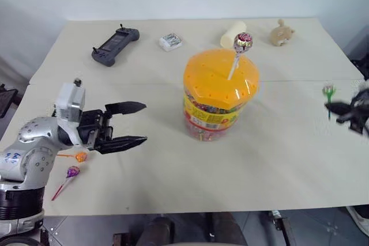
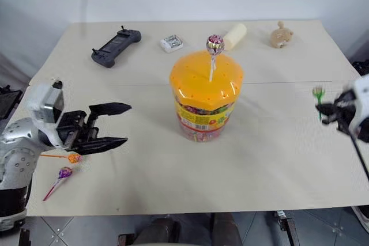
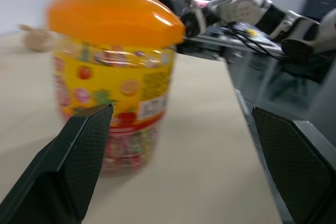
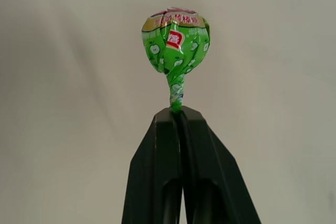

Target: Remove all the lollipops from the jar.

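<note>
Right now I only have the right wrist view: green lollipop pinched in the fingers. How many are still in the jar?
Observer: One. A pink lollipop stands in the jar lid.
Operator: Where are the others?
Observer: The orange lollipop and purple lollipop lie on the table by the left arm.
Operator: Left gripper busy?
Observer: No. The left gripper is open and empty, pointing at the jar.
</note>
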You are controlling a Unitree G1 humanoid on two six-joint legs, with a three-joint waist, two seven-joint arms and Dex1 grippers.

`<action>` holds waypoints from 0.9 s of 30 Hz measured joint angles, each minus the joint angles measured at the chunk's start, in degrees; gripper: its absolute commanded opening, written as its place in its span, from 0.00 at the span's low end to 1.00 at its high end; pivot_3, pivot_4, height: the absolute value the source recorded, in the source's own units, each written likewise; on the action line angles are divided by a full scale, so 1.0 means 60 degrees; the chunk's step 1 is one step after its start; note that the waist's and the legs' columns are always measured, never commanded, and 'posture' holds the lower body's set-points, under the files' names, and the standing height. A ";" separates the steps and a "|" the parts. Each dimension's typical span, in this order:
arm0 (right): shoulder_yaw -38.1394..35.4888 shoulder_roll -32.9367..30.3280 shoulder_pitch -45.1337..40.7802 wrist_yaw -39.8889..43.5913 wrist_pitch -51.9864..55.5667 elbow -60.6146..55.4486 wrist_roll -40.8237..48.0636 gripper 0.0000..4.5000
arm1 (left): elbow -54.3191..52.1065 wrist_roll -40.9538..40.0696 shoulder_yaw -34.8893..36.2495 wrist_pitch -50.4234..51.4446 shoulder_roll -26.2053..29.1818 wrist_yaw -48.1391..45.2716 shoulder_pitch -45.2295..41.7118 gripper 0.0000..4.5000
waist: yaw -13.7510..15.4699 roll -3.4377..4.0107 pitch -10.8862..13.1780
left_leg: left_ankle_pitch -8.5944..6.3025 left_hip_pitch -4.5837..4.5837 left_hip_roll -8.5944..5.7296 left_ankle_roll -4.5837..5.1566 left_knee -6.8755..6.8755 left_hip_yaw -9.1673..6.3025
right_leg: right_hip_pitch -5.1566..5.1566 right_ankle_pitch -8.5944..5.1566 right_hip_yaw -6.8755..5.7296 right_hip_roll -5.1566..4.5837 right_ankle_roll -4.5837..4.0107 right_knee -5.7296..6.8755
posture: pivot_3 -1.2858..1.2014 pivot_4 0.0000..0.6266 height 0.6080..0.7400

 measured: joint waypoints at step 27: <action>-0.0142 0.1691 -0.1976 0.3524 -0.2300 -0.2785 0.3408 0.55 | 0.0421 -0.1082 0.1332 0.0705 -0.0620 0.1512 -0.0836 1.00 | -0.0122 0.0001 0.0001 | 0.0007 0.0023 0.0016 -0.0016 0.0003 -0.0028 | 0.0017 0.0005 -0.0006 0.0000 0.0009 0.0002 | 0.52 0.24 1.00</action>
